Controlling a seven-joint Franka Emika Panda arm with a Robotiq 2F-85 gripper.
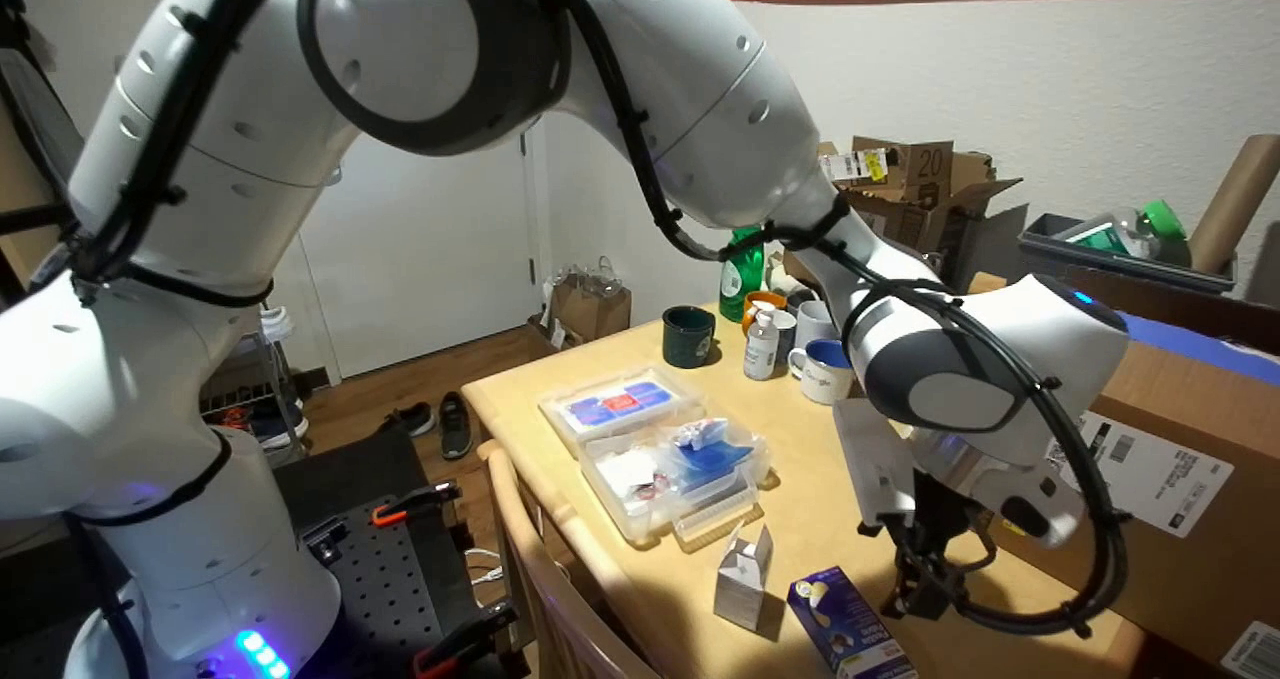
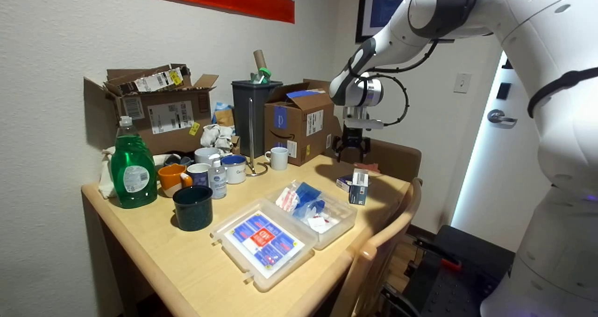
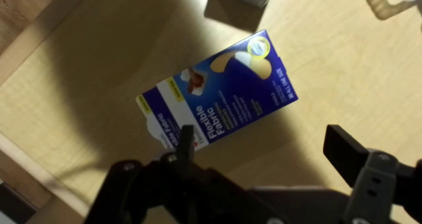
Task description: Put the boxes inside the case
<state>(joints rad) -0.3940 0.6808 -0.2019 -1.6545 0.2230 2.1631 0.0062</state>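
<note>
Gripper (image 3: pixel 260 141): hanging above the table (image 2: pixel 163 256), its fingers (image 3: pixel 344 154) spread wide, holding nothing. Blue carton (image 3: pixel 221 88): lying flat below, ahead of the fingers in the wrist view, its long side slanting against their closing line. Whitish-grey carton (image 1: pixel 740 591): standing upright just beside it, top flaps sticking up. Case (image 2: pixel 338 229): lying unfolded farther along, one half holding blue packets (image 2: pixel 307 193). A dark green mug (image 2: pixel 192 212) and a green bottle (image 2: pixel 135 172) are standing beyond. Neither carton is sitting inside yet.

Step in hand, as I am judging it: picking up the blue carton. For a clean grasp I would be turning the gripper until the fingers are facing the two long edges, centring over the carton's middle, and going low. Squeezing lightly is probably wise, thin card being easy to dent. The upright neighbour is looking easy to topple, so the nearer finger should be passing clear.

Hard to make out: the upright carton is hiding part of the blue one in an exterior view; the wrist view is cutting off the upright carton and catching only a clear corner, presumably the case's. Whether either carton is containing anything, I am not able to tell.
</note>
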